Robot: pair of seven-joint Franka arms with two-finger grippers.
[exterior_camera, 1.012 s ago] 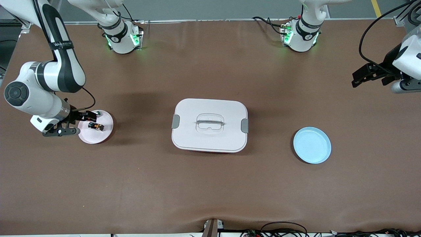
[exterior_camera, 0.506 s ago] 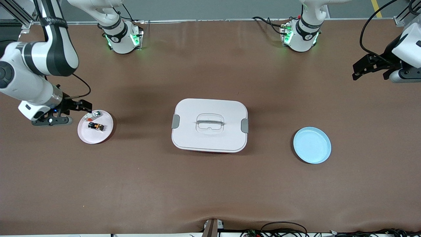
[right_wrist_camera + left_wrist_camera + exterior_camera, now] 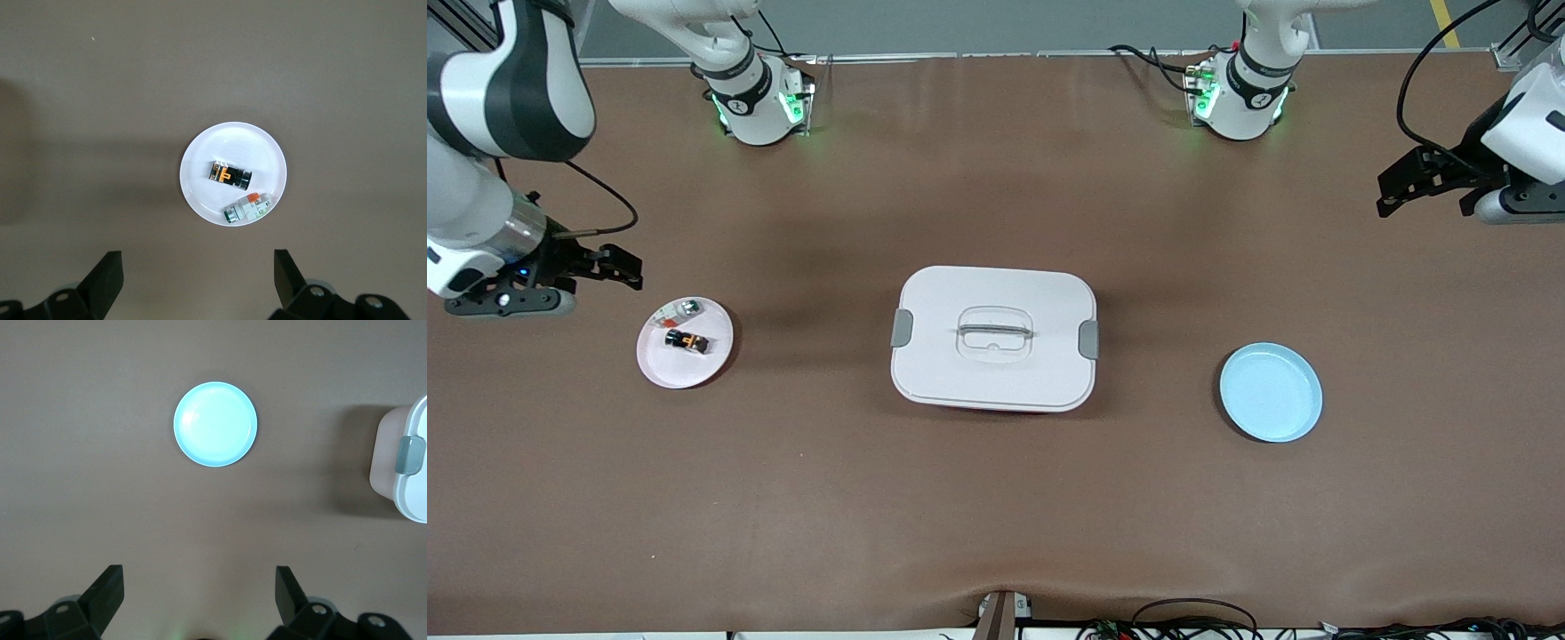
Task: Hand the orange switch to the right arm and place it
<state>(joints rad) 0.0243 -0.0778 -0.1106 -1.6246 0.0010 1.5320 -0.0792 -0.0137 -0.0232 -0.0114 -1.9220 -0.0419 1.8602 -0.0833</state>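
The orange switch [image 3: 687, 340] is lying in the pink plate [image 3: 660, 364] near the table's [image 3: 996, 516] right-arm end, just beside a small whitish piece [image 3: 684, 308] sharing that plate. The blue plate [image 3: 1271, 392] is sitting bare toward the left-arm end, and the lidded white box [image 3: 994, 378] is occupying the middle. The right gripper [image 3: 609, 267] is hanging with jaws wide, holding nothing, near the pink plate. The left gripper [image 3: 1403, 189] is waiting, also wide and unloaded, by the left-arm edge.

Both arms: glossy white shells, dark grey joint bands. Bases lit green. Black cables trail along wrists. Left gripper [image 3: 1418, 190], right gripper [image 3: 609, 267]: black fingers.
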